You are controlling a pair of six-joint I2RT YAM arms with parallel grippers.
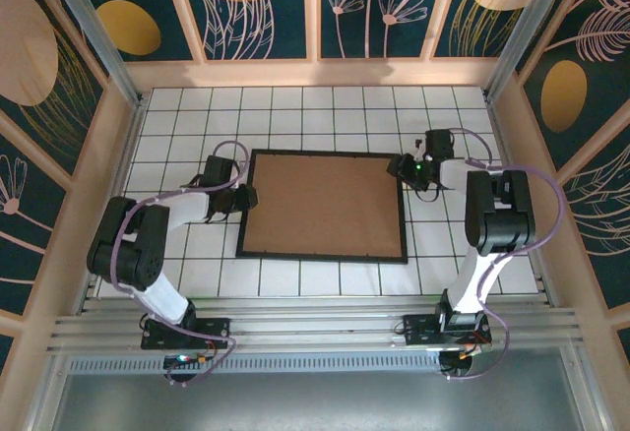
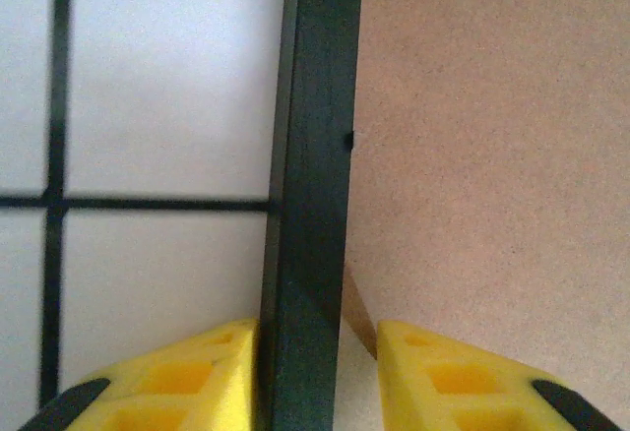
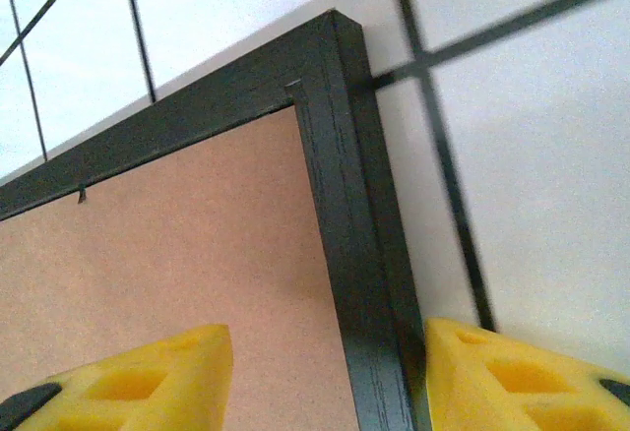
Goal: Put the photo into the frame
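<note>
1. Has the frame (image 1: 325,256) lying flat on the white tiled table (image 1: 295,116), near its middle, long sides running left to right, with a brown backing board (image 1: 325,205) filling the opening.
2. Reaches rightward with the left arm (image 1: 148,244): elbow folded out near the table's left side, forearm low and close to level, wrist brought to the middle of the frame's left rail.
3. Straddles that rail with the left gripper (image 1: 244,197), claw spread. In the left wrist view, sets one yellow finger (image 2: 187,382) against the rail's (image 2: 310,155) outer side over the tiles and the other over the board, a sliver of gap short of the inner edge.
4. Raises the right arm (image 1: 497,215) from its base at the near right, elbow high above the table's right side, forearm turned leftward toward the frame's far right corner.
5. Holds the right gripper (image 1: 399,167) at that corner, claw spread. In the right wrist view, places one finger (image 3: 128,382) over the board, well inside, and the other just outside the rail (image 3: 340,155) on the tile side; cannot tell whether it touches.
</note>
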